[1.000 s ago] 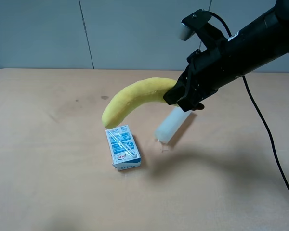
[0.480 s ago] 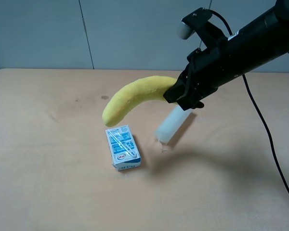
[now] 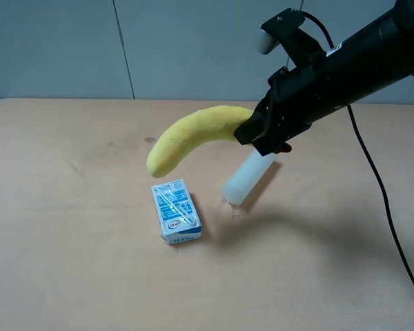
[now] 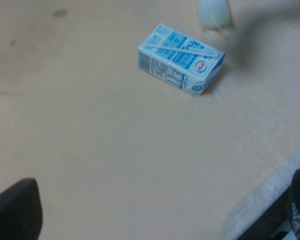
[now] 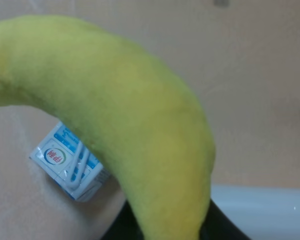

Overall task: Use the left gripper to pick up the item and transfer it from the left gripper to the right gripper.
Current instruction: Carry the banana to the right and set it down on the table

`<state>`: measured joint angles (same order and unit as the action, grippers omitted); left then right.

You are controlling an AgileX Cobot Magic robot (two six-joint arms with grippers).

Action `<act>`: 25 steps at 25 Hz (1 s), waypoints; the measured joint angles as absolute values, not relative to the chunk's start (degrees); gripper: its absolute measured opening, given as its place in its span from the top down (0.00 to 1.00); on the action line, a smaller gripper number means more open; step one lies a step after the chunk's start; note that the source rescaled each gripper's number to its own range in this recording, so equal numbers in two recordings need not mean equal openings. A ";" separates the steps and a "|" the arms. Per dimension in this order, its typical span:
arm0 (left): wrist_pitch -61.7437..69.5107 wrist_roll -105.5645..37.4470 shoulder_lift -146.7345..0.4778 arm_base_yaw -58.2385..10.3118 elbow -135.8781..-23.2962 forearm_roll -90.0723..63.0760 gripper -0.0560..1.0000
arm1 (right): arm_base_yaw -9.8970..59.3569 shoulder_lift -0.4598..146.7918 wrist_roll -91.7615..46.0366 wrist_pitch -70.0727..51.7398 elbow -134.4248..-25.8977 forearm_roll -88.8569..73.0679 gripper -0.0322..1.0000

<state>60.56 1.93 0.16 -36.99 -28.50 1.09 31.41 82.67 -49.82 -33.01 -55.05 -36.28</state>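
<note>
Print and red oval logo on the milk carton cannot be read.

High oblique overview, two near wrist views, milk carton in all

Matt fuzzy plush banana, glossy printed paper carton, translucent frosted plastic cylinder, matt pale wood-look tabletop
</note>
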 joint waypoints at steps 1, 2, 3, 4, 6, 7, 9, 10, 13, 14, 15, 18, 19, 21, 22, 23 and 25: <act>60.56 1.93 0.16 -36.99 -28.50 1.09 0.02 | 31.41 82.67 -49.82 -33.01 -55.05 -36.28 0.97; 60.56 1.93 0.16 -36.99 -28.50 1.09 0.02 | 31.41 82.67 -49.82 -33.01 -55.05 -36.28 0.97; 60.56 1.93 0.16 -36.99 -28.50 1.09 0.02 | 31.41 82.67 -49.82 -32.95 -55.05 -36.28 0.97; 60.56 1.93 0.16 -36.99 -28.50 1.14 0.02 | 31.41 82.67 -49.82 -32.95 -55.05 -36.28 0.97; 60.56 1.88 0.16 -36.86 -28.50 1.14 0.02 | 31.41 82.67 -49.82 -32.95 -55.05 -36.28 0.97; 60.56 1.88 0.16 -36.23 -28.50 1.14 0.02 | 31.41 82.67 -49.63 -32.95 -55.05 -36.28 0.97; 60.56 1.88 0.16 -33.37 -28.50 1.14 0.02 | 31.41 82.67 -49.05 -32.95 -55.05 -36.28 0.97; 60.56 1.83 0.16 -31.64 -28.50 1.08 0.02 | 31.41 82.67 -48.43 -32.95 -55.05 -36.28 0.97; 60.56 1.83 0.16 -23.82 -28.50 1.08 0.02 | 31.41 82.67 -47.14 -32.95 -55.05 -35.91 0.97; 60.56 1.83 0.16 -20.74 -28.50 1.08 0.02 | 31.41 82.67 -46.74 -32.90 -55.05 -35.81 0.97; 60.56 1.78 0.16 -17.64 -28.50 1.08 0.02 | 31.41 82.67 -46.17 -32.78 -55.05 -35.80 0.97; 60.56 1.78 0.16 -9.05 -28.50 1.08 0.02 | 31.41 82.67 -44.59 -31.76 -55.05 -35.15 0.97; 60.56 1.78 0.16 -6.24 -28.50 1.08 0.02 | 31.41 82.67 -44.10 -31.34 -55.05 -34.99 0.97; 60.56 1.78 0.16 -1.68 -28.50 1.08 0.02 | 31.41 82.67 -43.14 -30.86 -55.05 -34.61 0.97; 60.56 1.78 0.16 0.35 -28.50 1.08 0.02 | 31.41 82.67 -42.45 -30.45 -55.05 -34.57 0.97; 60.56 1.78 0.16 1.96 -28.50 1.12 0.02 | 31.41 82.67 -41.86 -30.16 -55.05 -34.43 0.97; 60.56 1.78 0.16 3.91 -28.50 1.12 0.02 | 31.41 82.67 -39.68 -30.05 -55.05 -33.72 0.97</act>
